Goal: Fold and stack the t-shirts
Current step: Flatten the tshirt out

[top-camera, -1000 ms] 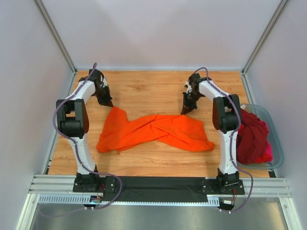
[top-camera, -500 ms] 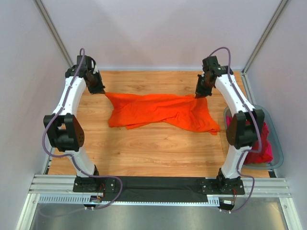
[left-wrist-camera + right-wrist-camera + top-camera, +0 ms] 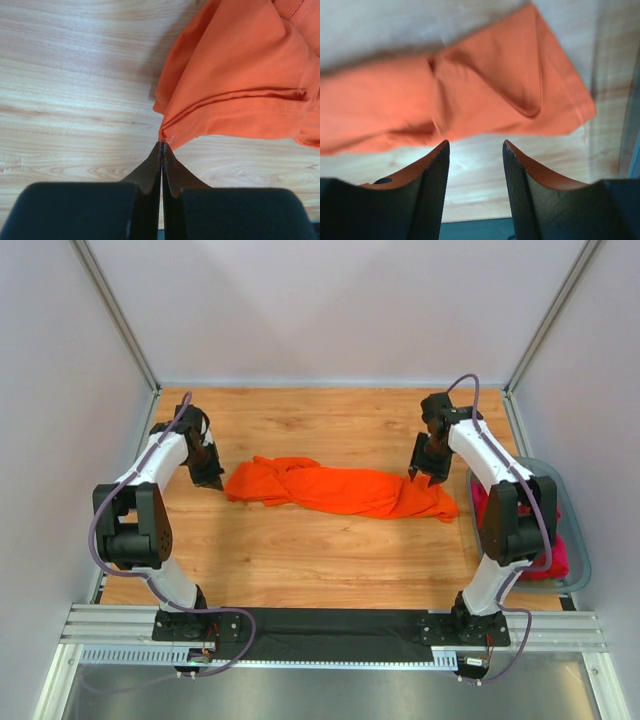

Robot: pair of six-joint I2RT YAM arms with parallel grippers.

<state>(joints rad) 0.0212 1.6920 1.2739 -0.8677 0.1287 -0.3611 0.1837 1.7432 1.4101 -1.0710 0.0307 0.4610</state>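
Note:
The orange t-shirt [image 3: 340,488] lies bunched in a long narrow band across the middle of the wooden table. My left gripper [image 3: 215,483] is at its left end, shut on a corner of the hem; in the left wrist view the closed tips [image 3: 162,145] pinch the orange cloth [image 3: 240,75]. My right gripper [image 3: 423,475] is open just above the shirt's right end; in the right wrist view the fingers [image 3: 475,145] are apart with the orange cloth [image 3: 470,90] beyond them, nothing between them. Dark red and magenta t-shirts [image 3: 555,545] lie in the tub, partly hidden by the right arm.
The grey-blue plastic tub [image 3: 578,540] stands at the table's right edge, beside the right arm. White walls and metal posts enclose the table on three sides. Bare wood [image 3: 320,560] lies between the shirt and the arm bases.
Both grippers came toward the near side and rose. The shirt went from spread to a narrow bunched band on the table. The right gripper has let go of it and opened.

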